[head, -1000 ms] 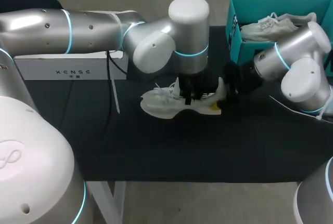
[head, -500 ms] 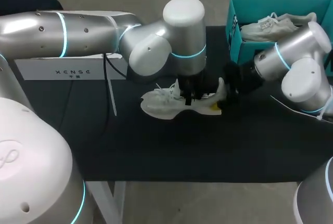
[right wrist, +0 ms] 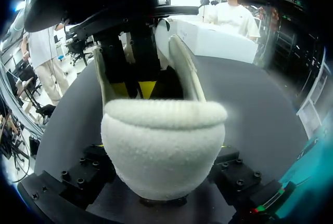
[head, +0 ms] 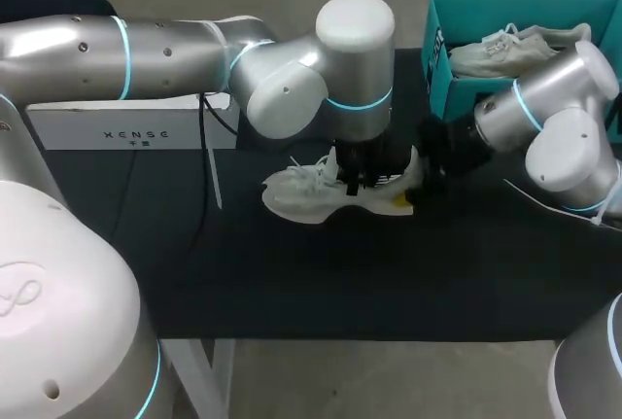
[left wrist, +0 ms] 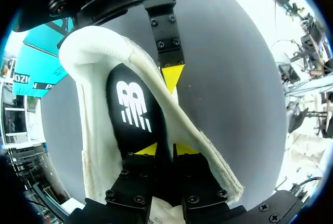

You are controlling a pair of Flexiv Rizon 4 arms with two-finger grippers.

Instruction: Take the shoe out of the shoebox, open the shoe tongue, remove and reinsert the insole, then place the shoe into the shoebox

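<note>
On the surface [head: 292, 283] we find the shoe [head: 296, 195]. Both wrist views show left jaws apart inside it [left wrist: 136, 110]; right wrist view, right jaws clamping the heel [right wrist: 164, 151].

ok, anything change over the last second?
Only the left arm: its joint above the shoe swung slightly left in the head view, then came back. Nothing was gripped or released. The left gripper stayed down in the shoe, the right gripper kept the heel, the shoe did not shift, and the other shoe stayed in the shoebox.
</note>
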